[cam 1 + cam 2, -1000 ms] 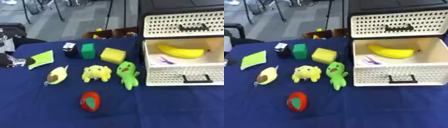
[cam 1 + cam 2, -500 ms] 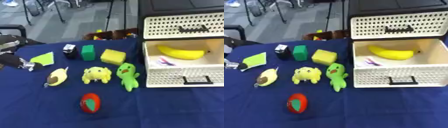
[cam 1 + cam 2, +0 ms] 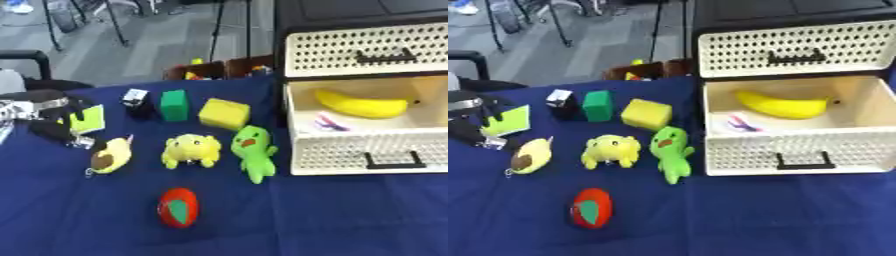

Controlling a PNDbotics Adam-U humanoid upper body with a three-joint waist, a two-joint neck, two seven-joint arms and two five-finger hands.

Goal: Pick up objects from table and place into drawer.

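Reaching further over green card (image 3: 89, 120), left hand (image 3: 54, 116)

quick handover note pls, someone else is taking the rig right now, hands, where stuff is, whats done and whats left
Left hand: at the table's left edge, above the flat yellow-green item; grip unclear. Right hand: not in view.
Done: banana and a small pink-and-purple thing lie in the open lower drawer.
Left on the blue cloth: black-and-white cube, green block, yellow sponge block, avocado toy, yellow plush, green plush, red-and-green toy.
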